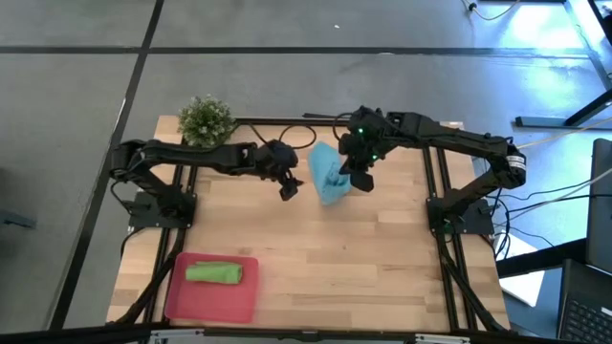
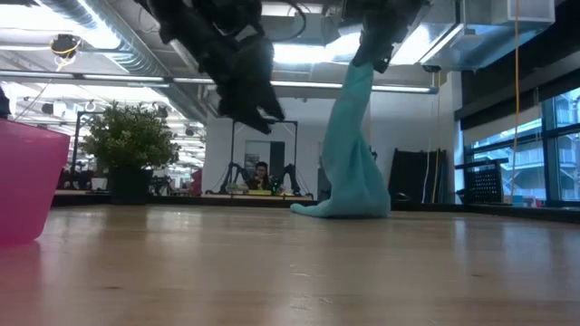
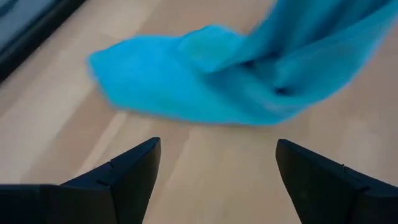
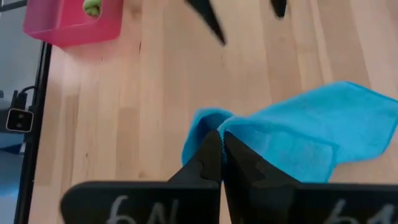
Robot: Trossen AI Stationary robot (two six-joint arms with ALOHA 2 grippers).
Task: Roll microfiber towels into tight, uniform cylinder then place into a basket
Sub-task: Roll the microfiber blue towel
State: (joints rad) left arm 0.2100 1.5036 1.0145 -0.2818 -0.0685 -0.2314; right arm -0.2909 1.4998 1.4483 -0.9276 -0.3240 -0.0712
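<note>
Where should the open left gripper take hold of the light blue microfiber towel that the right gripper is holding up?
Judging by its pose, the bottom end. The right gripper is shut on the light blue microfiber towel and lifts one end, so it hangs with its lower end pooled on the wooden table. The left gripper, open and beside it, could come in low from its own side and pinch that loose edge.

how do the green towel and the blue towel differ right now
The green towel lies rolled in the red basket; the blue towel is unrolled, out on the table. Nothing grips the green one; the right gripper is shut on the blue one, lifting it so only its lower end rests on the wood, near the open left gripper. Both are small soft cloths.
</note>
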